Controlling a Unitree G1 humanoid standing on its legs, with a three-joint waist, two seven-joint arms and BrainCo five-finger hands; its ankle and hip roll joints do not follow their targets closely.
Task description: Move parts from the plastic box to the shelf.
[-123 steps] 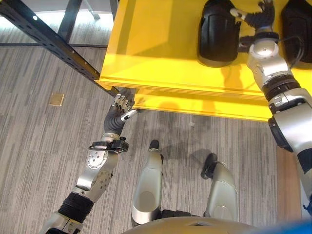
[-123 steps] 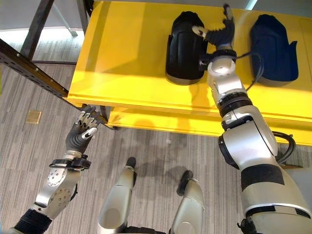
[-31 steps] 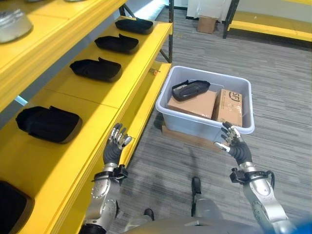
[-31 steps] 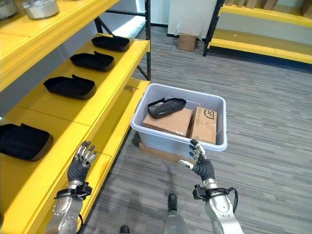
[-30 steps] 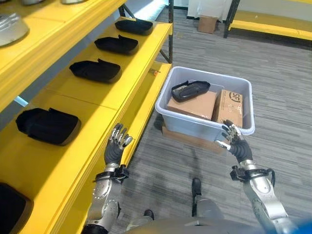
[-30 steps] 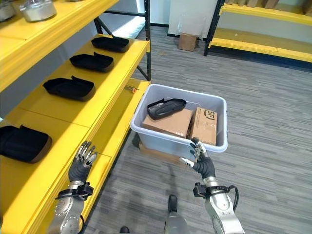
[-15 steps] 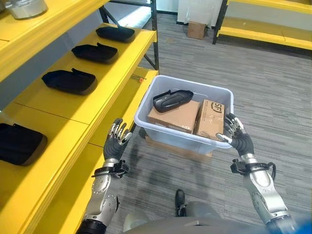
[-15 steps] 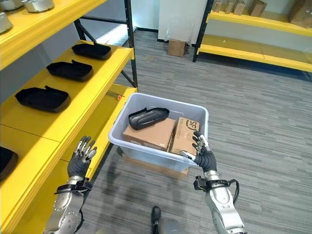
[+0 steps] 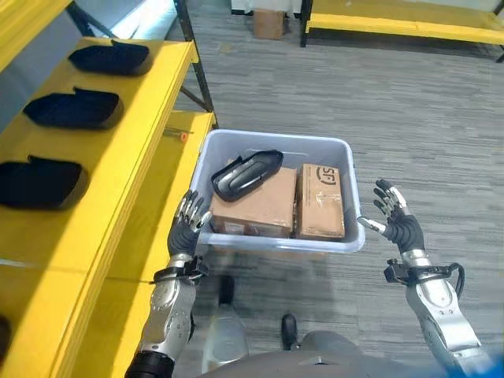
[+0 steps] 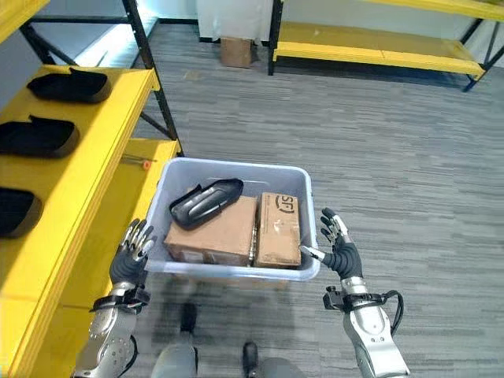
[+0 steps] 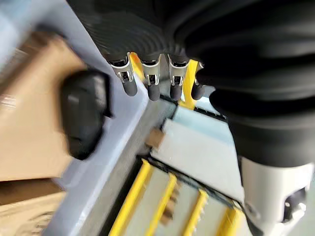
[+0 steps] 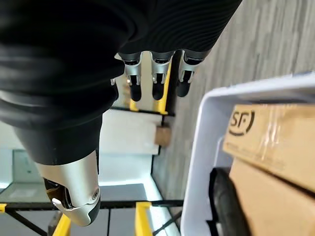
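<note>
One black part [image 9: 246, 172] is seen lying in the plastic box [image 9: 274, 242], atop the larger of two cardboard boxes [image 9: 258, 206], between the left hand [image 9: 187, 228] and the right hand [image 9: 400, 222]. Both hands are held with fingers spread and nothing grasped, the left just beside the box's near-left corner, the right clear of its right wall. Glossy, elongated and curved, the part is seen. Four similar parts [image 9: 75, 109] are laid on the yellow shelf [image 9: 102, 197], the nearest cut off at the edge.

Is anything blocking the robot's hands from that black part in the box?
Nothing visible. The black part lies uncovered on a cardboard box in the open plastic box. The left hand and right hand flank it, open; only its rim lies between.
</note>
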